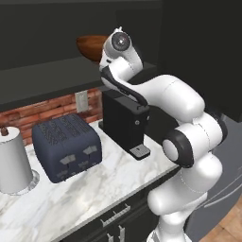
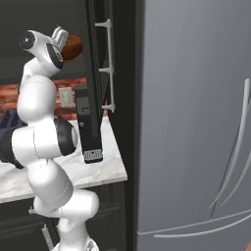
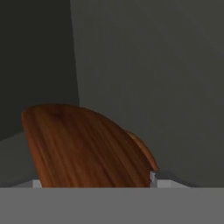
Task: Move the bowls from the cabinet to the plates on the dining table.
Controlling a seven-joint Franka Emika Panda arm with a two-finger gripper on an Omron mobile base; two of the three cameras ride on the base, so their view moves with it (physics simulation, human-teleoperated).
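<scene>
Tool (image 2: pixel 62 35) is reaching up into the dark cabinet (image 1: pixel 42 71), pressed close against a reddish-brown wooden bowl (image 1: pixel 90 46) sitting on the cabinet shelf. In the hand view the bowl (image 3: pixel 87 148) is looming large between the two pale fingertips (image 3: pixel 154 178), which are poking up at either side of it near the bottom edge; the jaws are standing wide, bracketing the bowl's wall, but whether they are actually pinching it or just flanking it cannot be told. From the left base view the arm's wrist is covering most of the tool and the right half of the bowl; from the right base view the bowl (image 2: pixel 73 46) is peeking out as a brown sliver between the tool and the cabinet door edge (image 2: pixel 93 73). A thin second brown rim is showing behind the near bowl in the hand view, too cut off to say what it is. Counting: one bowl plainly seen. Below on the marble desk (image 1: pixel 94 189) are standing one dark blue toaster (image 1: pixel 66 146), one black coffee machine (image 1: pixel 125 123), and one paper towel roll (image 1: pixel 14 160), cut off at the left edge. One wall outlet (image 1: pixel 82 100) is sitting on the brick backsplash (image 1: pixel 42 111). In the right base view, one large grey fridge (image 2: pixel 196 122) is taking up the right side.
</scene>
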